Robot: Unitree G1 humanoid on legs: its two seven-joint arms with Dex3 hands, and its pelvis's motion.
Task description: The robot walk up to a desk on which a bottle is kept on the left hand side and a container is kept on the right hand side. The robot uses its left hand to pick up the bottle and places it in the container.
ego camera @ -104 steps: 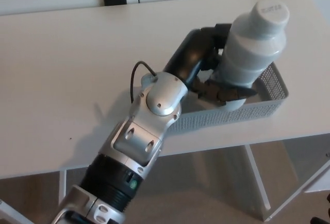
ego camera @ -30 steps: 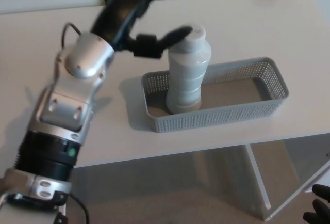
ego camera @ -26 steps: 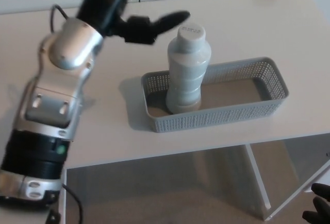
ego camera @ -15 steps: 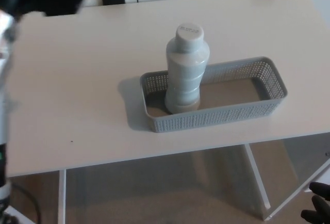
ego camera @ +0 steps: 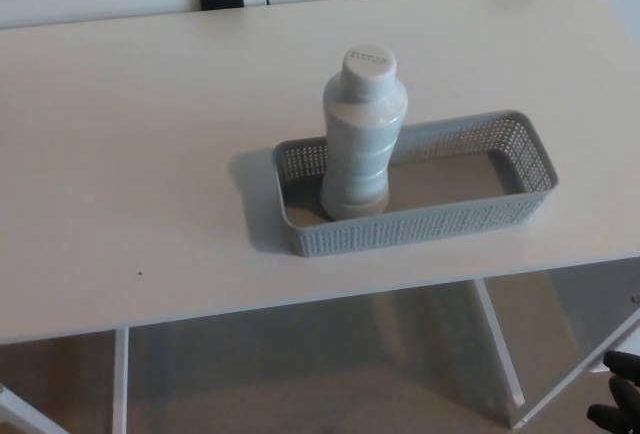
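And there it stands: the bottle is upright in the left end of the basket, its base flat on the basket floor, so it needs no support. That would be why nothing grips it now. The job looks finished. The left hand is out of the picture altogether, so its fingers cannot be judged. Only dark fingertips of the right hand peek in at the bottom right corner, well below and to the right of the basket, too little to tell its state. Half a second back, the left arm blurred past the desk's far left corner; now it's gone.
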